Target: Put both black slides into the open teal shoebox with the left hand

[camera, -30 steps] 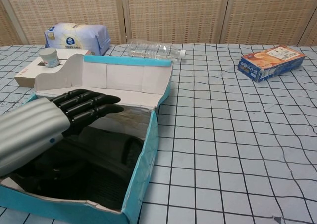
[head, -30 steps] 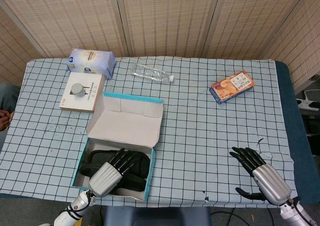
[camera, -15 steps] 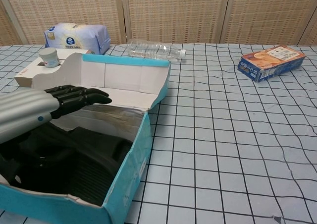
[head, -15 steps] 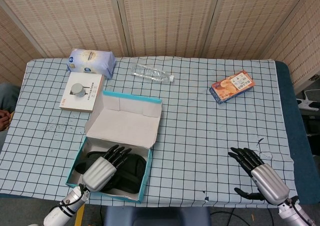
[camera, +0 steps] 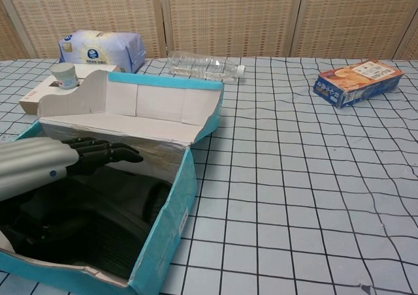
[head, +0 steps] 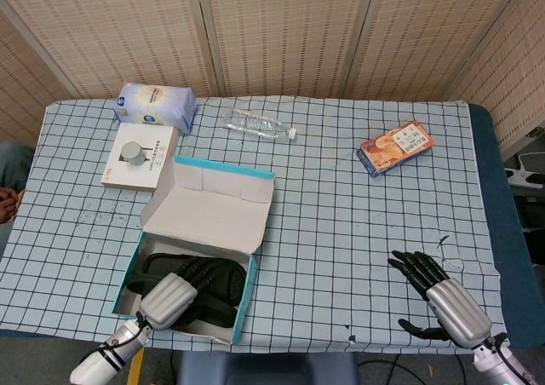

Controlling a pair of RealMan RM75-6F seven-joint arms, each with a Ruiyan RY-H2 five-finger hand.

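The open teal shoebox (head: pixel 249 290) (camera: pixel 171 211) sits at the near left of the table, its lid (head: pixel 209 208) (camera: pixel 147 108) standing back. Black slides (head: pixel 223 278) (camera: pixel 108 218) lie inside it; how many I cannot tell. My left hand (head: pixel 176 293) (camera: pixel 49 164) hovers over the box's near end, fingers stretched forward above the slides and holding nothing. My right hand (head: pixel 443 298) rests open on the cloth at the near right, seen only in the head view.
A white box with a small jar (head: pixel 140 154) (camera: pixel 64 75) stands behind the shoebox. Farther back lie a tissue pack (head: pixel 156 106) (camera: pixel 101 47) and a water bottle (head: pixel 258 126) (camera: pixel 202 66). An orange snack box (head: pixel 394 146) (camera: pixel 357 81) lies at the far right.
My left hand has drawn back toward me and to the left over the box. The shoebox has shifted slightly left with it. The right hand has stayed put.
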